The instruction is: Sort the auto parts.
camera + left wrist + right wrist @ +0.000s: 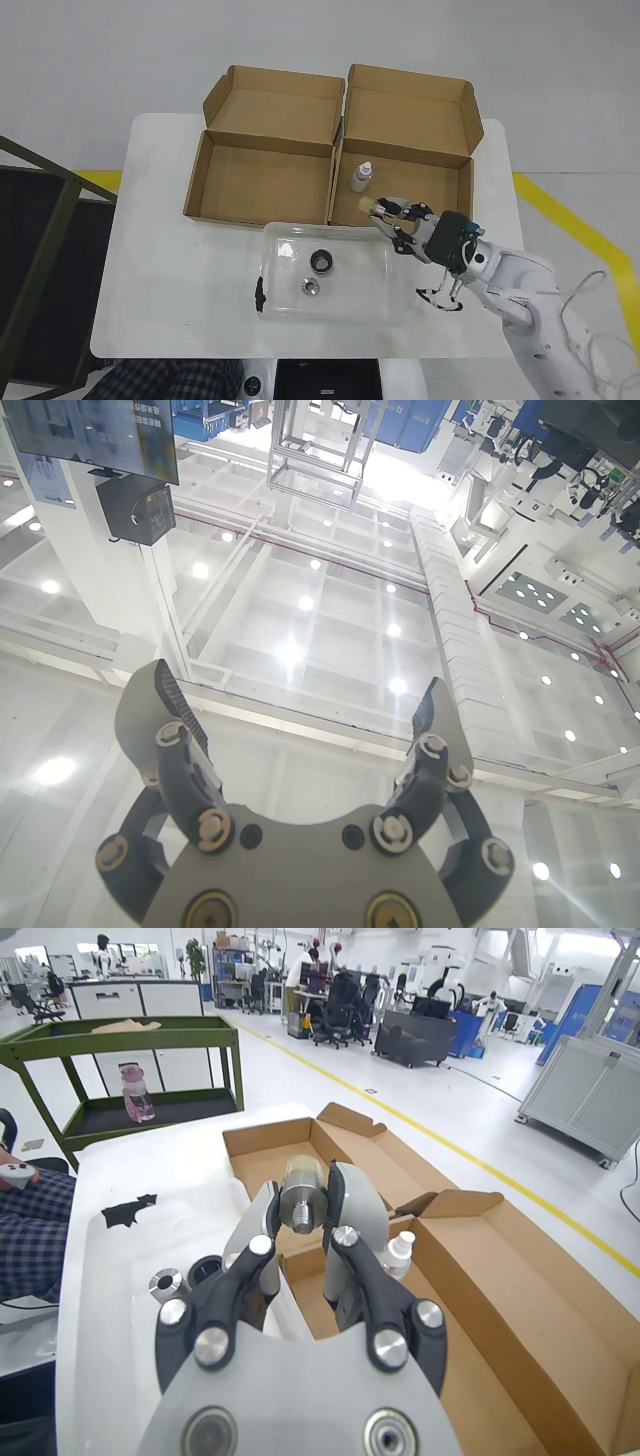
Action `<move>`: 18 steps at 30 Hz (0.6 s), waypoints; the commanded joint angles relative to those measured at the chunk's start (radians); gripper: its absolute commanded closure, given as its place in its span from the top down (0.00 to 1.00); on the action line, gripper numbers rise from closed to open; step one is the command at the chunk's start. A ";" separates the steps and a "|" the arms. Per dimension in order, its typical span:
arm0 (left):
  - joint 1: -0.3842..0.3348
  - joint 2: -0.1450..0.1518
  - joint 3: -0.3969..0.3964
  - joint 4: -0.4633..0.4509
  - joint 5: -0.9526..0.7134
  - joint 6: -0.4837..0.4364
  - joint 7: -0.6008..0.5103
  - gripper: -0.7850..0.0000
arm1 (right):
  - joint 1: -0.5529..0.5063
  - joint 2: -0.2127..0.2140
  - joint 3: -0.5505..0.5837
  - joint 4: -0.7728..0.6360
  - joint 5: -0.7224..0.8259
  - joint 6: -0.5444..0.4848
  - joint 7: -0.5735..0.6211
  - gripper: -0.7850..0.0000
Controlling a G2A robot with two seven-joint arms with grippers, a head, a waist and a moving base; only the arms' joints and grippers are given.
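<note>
My right gripper is shut on a metal cylinder part with a threaded stud and a yellowish end. It holds the part above the near wall of the right cardboard box. A small white bottle-shaped part stands inside that box. The left cardboard box holds nothing. In the clear plastic tray lie a black ring part and a small silver cylinder. My left gripper is open, pointing up at the ceiling.
A strip of black tape sits at the tray's left edge. Both boxes have lids folded back toward the far side. A green cart stands left of the white table.
</note>
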 commanded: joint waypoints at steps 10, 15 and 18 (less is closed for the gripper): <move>0.000 0.000 0.000 0.000 0.000 0.000 0.000 1.00 | 0.083 0.000 0.007 0.148 0.006 0.029 0.158 0.00; 0.000 0.000 0.000 0.000 0.000 0.000 0.000 1.00 | 0.150 0.000 -0.007 0.225 0.001 0.002 0.232 0.00; 0.000 0.000 0.000 0.000 0.000 0.000 0.000 1.00 | 0.198 -0.001 -0.029 0.269 -0.004 -0.023 0.283 0.00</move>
